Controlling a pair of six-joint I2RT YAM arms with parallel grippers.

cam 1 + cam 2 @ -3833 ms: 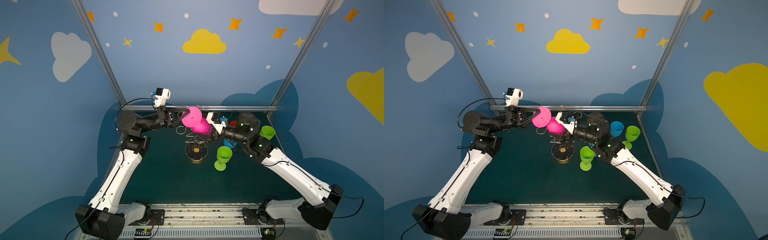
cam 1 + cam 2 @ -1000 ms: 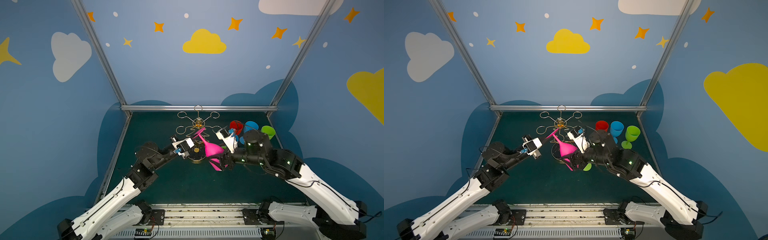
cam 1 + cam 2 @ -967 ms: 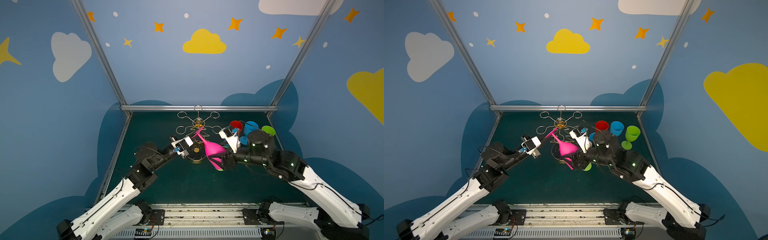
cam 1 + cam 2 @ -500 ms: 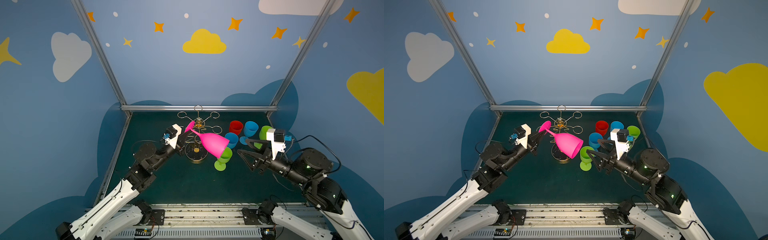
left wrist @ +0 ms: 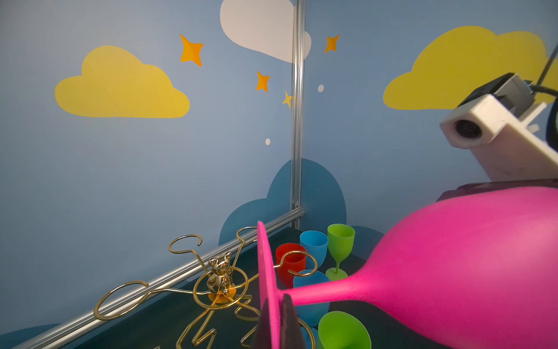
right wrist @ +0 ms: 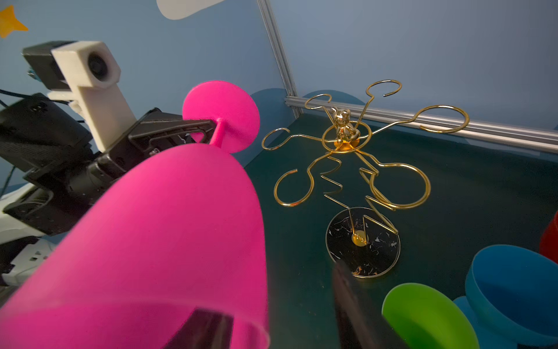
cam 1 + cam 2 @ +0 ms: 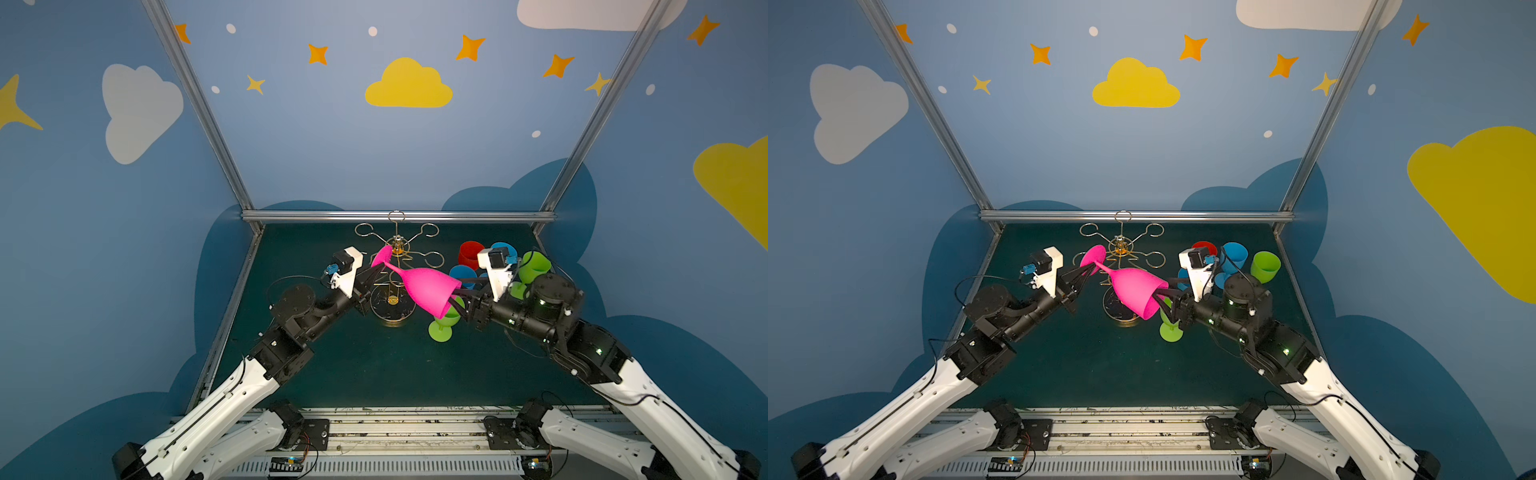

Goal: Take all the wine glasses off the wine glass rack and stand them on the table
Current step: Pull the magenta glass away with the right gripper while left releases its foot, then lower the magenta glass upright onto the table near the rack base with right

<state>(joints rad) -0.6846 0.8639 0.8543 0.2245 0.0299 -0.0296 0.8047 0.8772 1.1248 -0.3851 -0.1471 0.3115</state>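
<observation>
- Left fingers (image 5: 289,329) pinch the pink wine glass (image 7: 428,291) by its foot, clear of the wine glass rack (image 6: 374,256).
- Right fingers (image 6: 347,302) straddle its rim, apparently unclamped.
- Likely a handover: right should clamp, then left release.

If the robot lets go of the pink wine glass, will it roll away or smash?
The pink wine glass looks like matte, opaque plastic, so it probably wouldn't smash. Its round bowl is wider than its foot, so lying down it would likely roll in a curve. The left gripper holds it sideways by the foot end, so it's probably light.
</observation>
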